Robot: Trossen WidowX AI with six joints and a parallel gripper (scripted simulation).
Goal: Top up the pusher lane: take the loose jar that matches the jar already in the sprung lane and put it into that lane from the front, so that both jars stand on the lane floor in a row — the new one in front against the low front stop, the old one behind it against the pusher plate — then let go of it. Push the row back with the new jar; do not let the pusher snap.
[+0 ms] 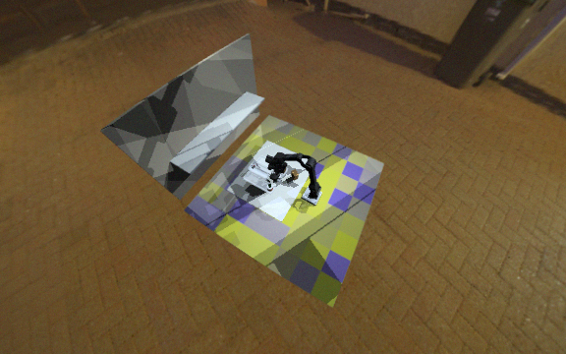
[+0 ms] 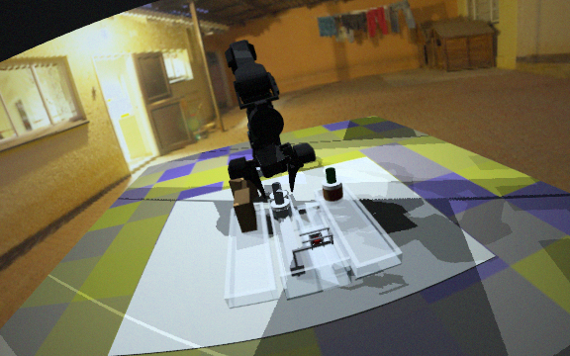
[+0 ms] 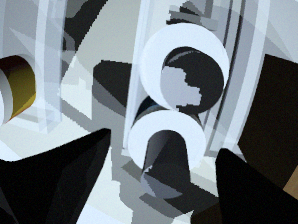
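My gripper (image 2: 279, 195) (image 3: 165, 146) is open, its fingers apart on either side of the front dark-capped jar (image 3: 167, 120). Finger contact does not show. This jar has a white shoulder and stands upright at the front end of the clear-walled middle lane (image 3: 134, 85). A second, like jar (image 3: 150, 60) stands upright right behind it in the same lane; the two look touching or nearly so. In the exterior view they overlap under the gripper. The low front stop and the contact with the pusher plate cannot be made out. A dark pusher linkage (image 2: 317, 238) with a red part lies further back.
A green-capped jar (image 2: 332, 192) with dark red-brown contents stands at the front of the neighbouring clear lane (image 2: 398, 256). A brown block (image 2: 244, 215) (image 3: 270, 110) stands close beside the gripper on the other side, by another clear lane (image 2: 228, 292). A grey panel (image 1: 204, 84) rises beyond the table.
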